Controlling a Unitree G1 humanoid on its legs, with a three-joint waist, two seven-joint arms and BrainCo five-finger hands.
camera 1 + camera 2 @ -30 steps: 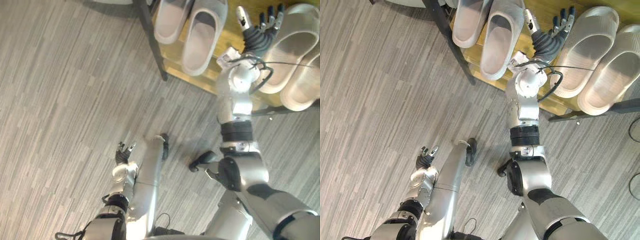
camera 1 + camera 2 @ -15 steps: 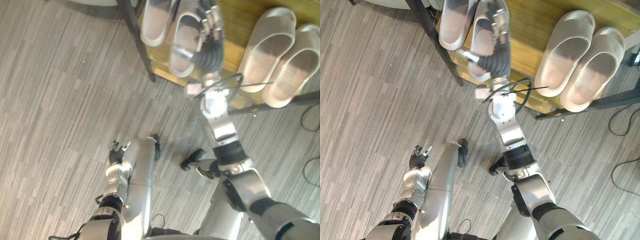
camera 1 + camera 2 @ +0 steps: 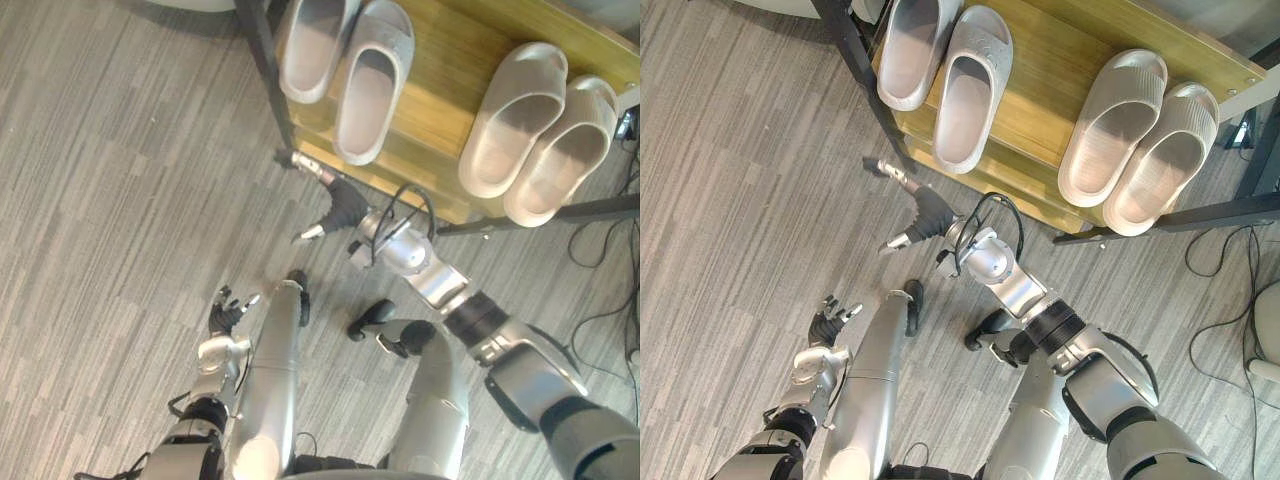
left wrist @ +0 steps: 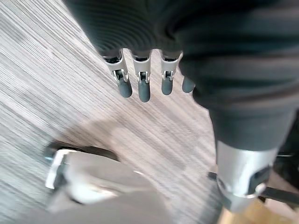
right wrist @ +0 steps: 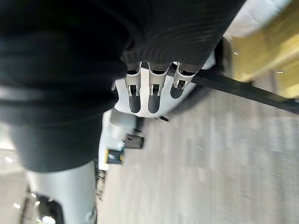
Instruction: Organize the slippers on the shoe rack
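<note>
Four pale grey moulded foam slippers (image 3: 970, 85) sit on the shoe rack (image 3: 450, 75), a honey-coloured wooden shelf in a black metal frame. They are arranged as two pairs, well apart, with bare wood between them.

The left pair (image 3: 370, 80) lies side by side and touching, toes pointing away from the robot and heels at the shelf's front edge. The right pair (image 3: 515, 115) lies the same way, side by side and touching. It is set at a slight angle, with heels near the front edge.

Right hand (image 3: 343, 205): over the grey wood-grain plank floor (image 3: 120, 200), just in front of the rack's front left leg and clear of all the slippers. Its fingers are straight and spread with the thumb apart, and it holds nothing. The right wrist view also shows straight fingers (image 5: 152, 95) with nothing between them.

Left hand (image 3: 226, 315): low over the floor and well apart from the rack. Its fingers (image 4: 144, 86) are extended and relaxed, holding nothing.
</note>
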